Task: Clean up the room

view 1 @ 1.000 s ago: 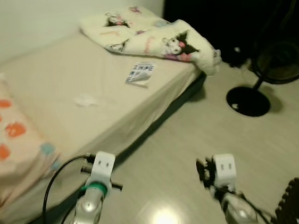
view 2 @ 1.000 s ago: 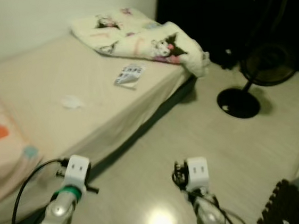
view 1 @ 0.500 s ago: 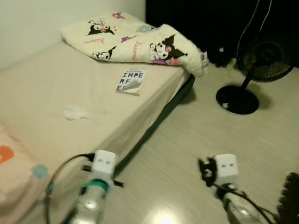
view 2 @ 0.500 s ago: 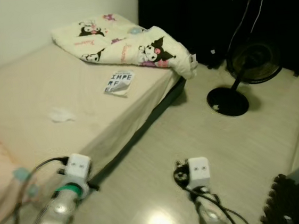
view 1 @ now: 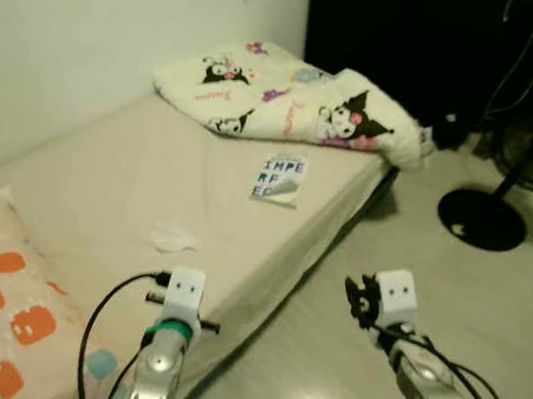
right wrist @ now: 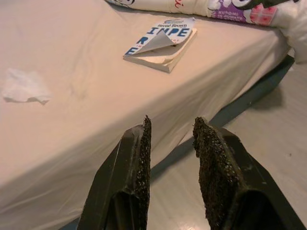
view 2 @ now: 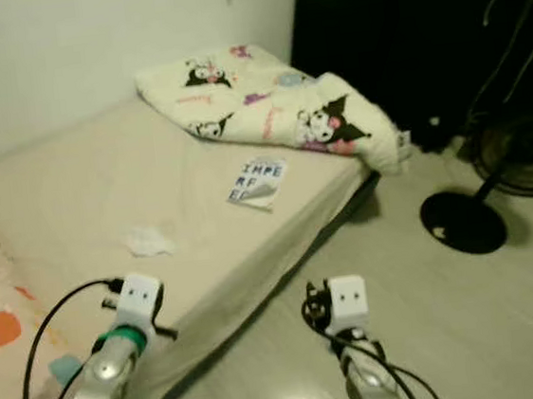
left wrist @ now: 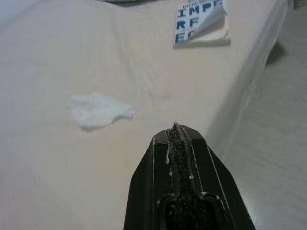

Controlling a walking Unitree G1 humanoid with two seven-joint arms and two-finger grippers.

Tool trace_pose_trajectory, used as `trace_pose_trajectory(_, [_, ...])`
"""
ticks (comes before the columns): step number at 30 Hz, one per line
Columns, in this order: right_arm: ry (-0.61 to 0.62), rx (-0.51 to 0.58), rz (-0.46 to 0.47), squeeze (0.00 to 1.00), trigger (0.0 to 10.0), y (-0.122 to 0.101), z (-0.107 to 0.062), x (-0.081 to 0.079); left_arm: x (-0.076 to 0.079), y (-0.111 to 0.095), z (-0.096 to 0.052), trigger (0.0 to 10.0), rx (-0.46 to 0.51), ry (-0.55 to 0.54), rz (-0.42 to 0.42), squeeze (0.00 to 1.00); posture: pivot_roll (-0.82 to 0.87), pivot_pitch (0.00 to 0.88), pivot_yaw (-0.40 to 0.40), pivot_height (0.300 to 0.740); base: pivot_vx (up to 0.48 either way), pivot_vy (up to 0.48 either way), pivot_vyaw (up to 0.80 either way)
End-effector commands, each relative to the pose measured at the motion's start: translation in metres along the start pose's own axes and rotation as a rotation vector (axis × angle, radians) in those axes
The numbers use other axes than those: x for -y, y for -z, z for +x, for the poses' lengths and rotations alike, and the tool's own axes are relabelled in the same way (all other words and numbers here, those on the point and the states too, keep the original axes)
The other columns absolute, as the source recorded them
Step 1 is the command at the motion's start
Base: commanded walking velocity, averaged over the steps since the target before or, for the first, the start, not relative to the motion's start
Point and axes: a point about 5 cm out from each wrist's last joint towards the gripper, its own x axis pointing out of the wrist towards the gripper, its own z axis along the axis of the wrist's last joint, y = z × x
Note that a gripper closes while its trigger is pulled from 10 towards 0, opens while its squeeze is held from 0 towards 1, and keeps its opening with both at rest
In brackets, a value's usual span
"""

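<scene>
While both arms reach forward at the bed's near edge, the scene reads so:

Bed (view 1: 104,193): low, covered in a cream sheet, set against a pale wall, with pale floor along its open side.
Crumpled tissue (view 1: 171,237): white, lying on the sheet near the middle of the bed, apart from everything else; in the left wrist view (left wrist: 98,109) it lies ahead of the fingertips and off to one side.
Booklet (view 1: 280,178): blue lettering on white, one cover corner curled up, flat on the sheet near the bed's floor-side edge, between the tissue and the blanket.
Blanket (view 1: 285,102): cream with cartoon figures, bunched at the far end of the bed, one end hanging over the corner.
Pillow (view 1: 13,331): pale with orange patches, at the near left end.
Fan (view 1: 496,204): black round base on the floor beyond the bed's far corner.
Left pincer (left wrist: 175,130): fingers pressed together, holding nothing, over the sheet near the edge.
Right pincer (right wrist: 170,127): fingers parted by a narrow gap, empty, over the floor beside the bed, pointing toward the booklet.
</scene>
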Motion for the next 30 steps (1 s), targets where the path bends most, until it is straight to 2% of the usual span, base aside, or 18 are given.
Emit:
trace_pose_trajectory(1, [0.008,-0.005,-0.001,0.0,10.0,0.002,-0.001,0.001,-0.002,0.009,-0.004,10.0,-0.031,0.001,0.011,0.0,-0.06,0.061,0.037,0.726,0.48,0.0,0.0])
trace_pose_trajectory(5, [0.01,-0.005,-0.002,0.0,10.0,0.002,-0.001,0.001,-0.002,0.009,-0.004,10.0,-0.034,0.004,0.008,0.0,-0.06,0.065,0.038,0.726,0.407,0.0,0.0])
trace_pose_trajectory(10, [0.011,-0.006,-0.001,0.0,10.0,0.002,-0.002,0.001,-0.002,0.01,-0.004,10.0,-0.036,0.013,0.017,0.0,-0.06,0.068,0.039,0.726,0.0,0.0,0.0])
trace_pose_trajectory(13, [0.012,-0.008,0.001,0.0,10.0,0.003,-0.003,0.0,-0.001,0.008,-0.006,10.0,-0.006,0.036,0.0,0.0,-0.05,0.073,0.042,0.726,0.0,0.0,0.0])
trace_pose_trajectory(21, [0.008,-0.014,0.005,0.0,10.0,0.005,-0.004,-0.003,-0.002,0.002,-0.008,10.0,0.06,0.062,0.058,0.0,-0.05,0.081,0.045,0.726,0.0,0.0,0.0])
trace_pose_trajectory(30, [-0.007,-0.012,-0.016,0.0,10.0,0.005,-0.004,-0.004,0.0,-0.001,-0.007,10.0,0.072,0.067,0.032,0.0,-0.05,0.085,0.043,0.726,0.0,0.0,0.0])
